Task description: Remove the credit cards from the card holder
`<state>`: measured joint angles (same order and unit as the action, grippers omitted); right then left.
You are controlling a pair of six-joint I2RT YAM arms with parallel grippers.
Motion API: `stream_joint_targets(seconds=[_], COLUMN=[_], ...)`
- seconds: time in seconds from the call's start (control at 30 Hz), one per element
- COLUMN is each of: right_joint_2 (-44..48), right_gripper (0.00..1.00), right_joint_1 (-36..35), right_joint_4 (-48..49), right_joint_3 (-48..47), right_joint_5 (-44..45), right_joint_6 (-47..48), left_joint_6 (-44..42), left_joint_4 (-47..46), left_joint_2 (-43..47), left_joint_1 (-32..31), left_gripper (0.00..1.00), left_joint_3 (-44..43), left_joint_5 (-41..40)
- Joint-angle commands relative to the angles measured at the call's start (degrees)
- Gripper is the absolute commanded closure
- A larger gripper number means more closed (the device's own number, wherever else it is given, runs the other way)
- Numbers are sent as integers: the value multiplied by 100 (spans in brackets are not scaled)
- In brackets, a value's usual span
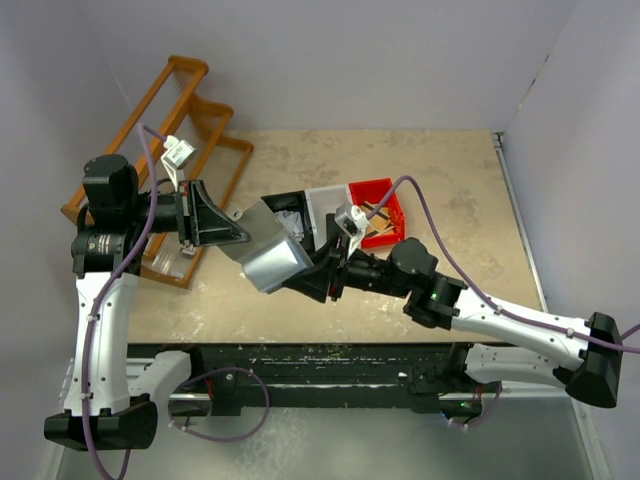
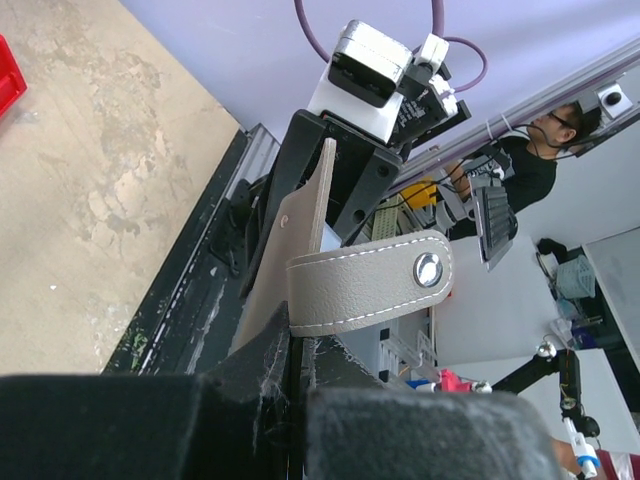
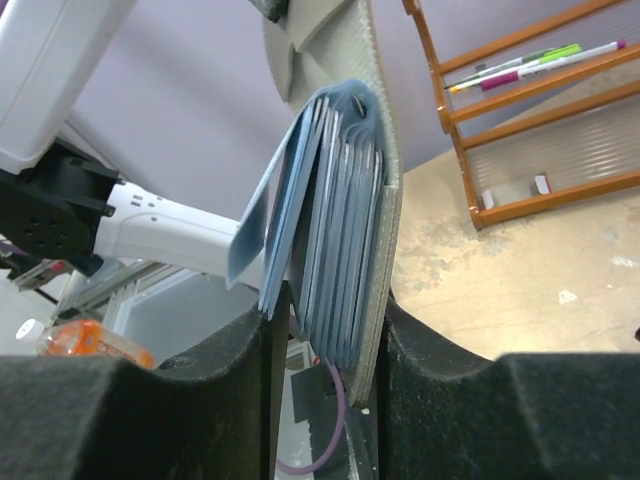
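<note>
The card holder (image 1: 268, 255) is a slate-grey case held in the air between both arms over the table's middle. My left gripper (image 1: 238, 235) is shut on its cover edge; in the left wrist view the cover (image 2: 305, 215) stands edge-on above my left gripper (image 2: 297, 345), with the clasp tab (image 2: 370, 282) folded over. My right gripper (image 1: 325, 268) is open around the case from the other side. In the right wrist view my right gripper (image 3: 332, 305) is open around the cover (image 3: 385, 190) and a stack of thin pale blue-grey leaves (image 3: 335, 230). I cannot tell credit cards from pockets there.
An orange wooden rack (image 1: 190, 125) stands at the back left; it also shows in the right wrist view (image 3: 520, 130) with pens on it. A black bin (image 1: 285, 205), a white bin (image 1: 325, 203) and a red bin (image 1: 385, 215) with tan wooden pieces sit behind the case.
</note>
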<state>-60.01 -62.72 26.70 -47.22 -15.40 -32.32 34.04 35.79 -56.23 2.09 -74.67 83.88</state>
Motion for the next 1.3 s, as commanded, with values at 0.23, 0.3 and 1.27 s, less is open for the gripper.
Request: stream_joint_targets(seconds=[0.23,0.3,1.27], right_joint_2=[133,151,32], right_gripper=[45,44,56], right_joint_1=[-138,-140,-140], right_joint_4=[400,358,464], right_joint_3=[-123,-121,-313], right_joint_5=[597,290,885], right_joint_6=[379,394,68], left_joint_6=[426,432,758], left_joint_4=[-447,-466,-705], left_joint_2=[98,86,185], left_joint_1=[2,2,2], left_gripper=[100,100,100], left_joint_3=[-273,-320,-294], left_joint_5=[277,278,250])
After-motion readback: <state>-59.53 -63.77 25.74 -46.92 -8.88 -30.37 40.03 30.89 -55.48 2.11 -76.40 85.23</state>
